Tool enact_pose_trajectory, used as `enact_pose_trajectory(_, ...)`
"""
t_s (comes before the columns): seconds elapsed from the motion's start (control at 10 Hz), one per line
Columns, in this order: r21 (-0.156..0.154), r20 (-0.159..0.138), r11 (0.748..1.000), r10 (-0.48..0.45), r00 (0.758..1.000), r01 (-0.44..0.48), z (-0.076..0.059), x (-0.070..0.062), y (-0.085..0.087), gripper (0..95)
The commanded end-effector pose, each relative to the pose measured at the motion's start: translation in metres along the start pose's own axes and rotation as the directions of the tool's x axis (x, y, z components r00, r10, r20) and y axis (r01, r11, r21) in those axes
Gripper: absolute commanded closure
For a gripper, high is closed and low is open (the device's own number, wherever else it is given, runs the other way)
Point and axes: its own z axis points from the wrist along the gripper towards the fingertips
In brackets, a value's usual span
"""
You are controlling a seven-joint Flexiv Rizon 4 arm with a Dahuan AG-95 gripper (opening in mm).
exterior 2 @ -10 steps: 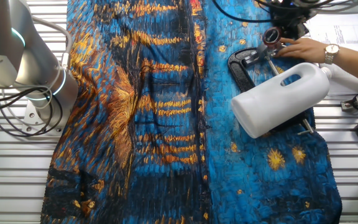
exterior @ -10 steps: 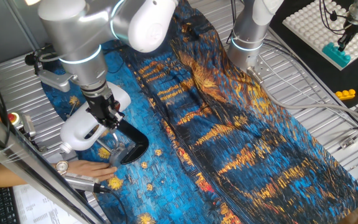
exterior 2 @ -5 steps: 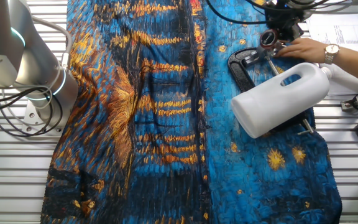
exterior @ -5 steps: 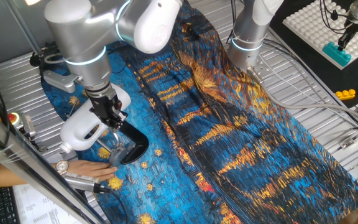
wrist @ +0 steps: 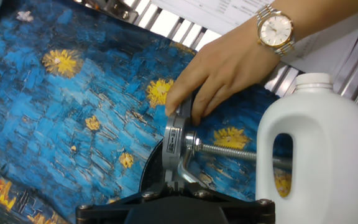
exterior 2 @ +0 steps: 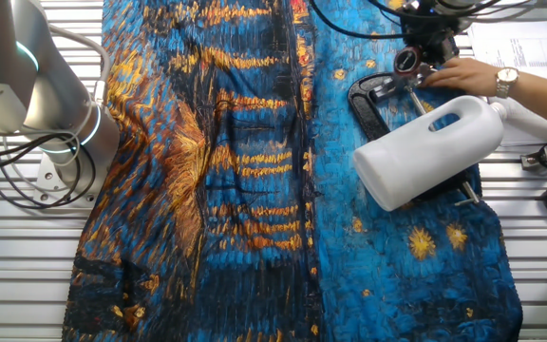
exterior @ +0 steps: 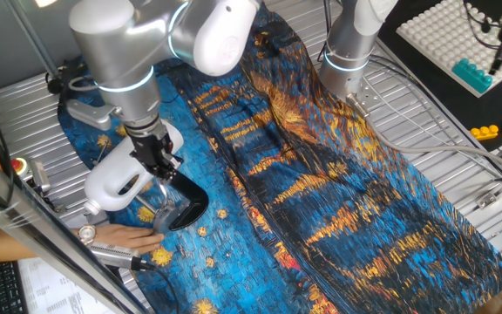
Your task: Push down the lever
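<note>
A: Looking for the lever and finding it at the far right edge of the blue-and-orange painted cloth. Spotting the gripper's reddish-brown round part clearly, just past the black curved base.

B: Checking the gripper now. Seeing it hanging right by that base, close enough that telling touching from apart is not possible. Not managing to tell whether the fingers are spread or pinched together, either: getting only the black body along the bottom edge of the hand view, and a dark cluster in the fixed views.

A: Noticing a person's hand reaching in, fingertips resting on a silver disc. Following a threaded screw from that disc toward the white jug.

B: Agreeing. Finding the jug lying on its side on the cloth, neck pointing toward the person, black base just beside it.

A: Hunting for writing. Seeing a gold-and-silver wristwatch, but failing to read anything on the pale dial.

B: Getting printed sheets on the table beyond the wrist, lines far too small to read. Seeing small markings on the disc's rim, also blurred.
</note>
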Motion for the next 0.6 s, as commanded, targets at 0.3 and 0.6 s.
enact_pose_trajectory(0.3, -0.008, 0.005, 1.0, 0.03, 1.0, -0.03, 0.001, 0.0, -0.001, 95.0)
enact_pose_trajectory(0.6, 0.001, -0.01, 0.997, 0.084, 0.996, -0.084, -0.004, -0.01, 0.001, 95.0)
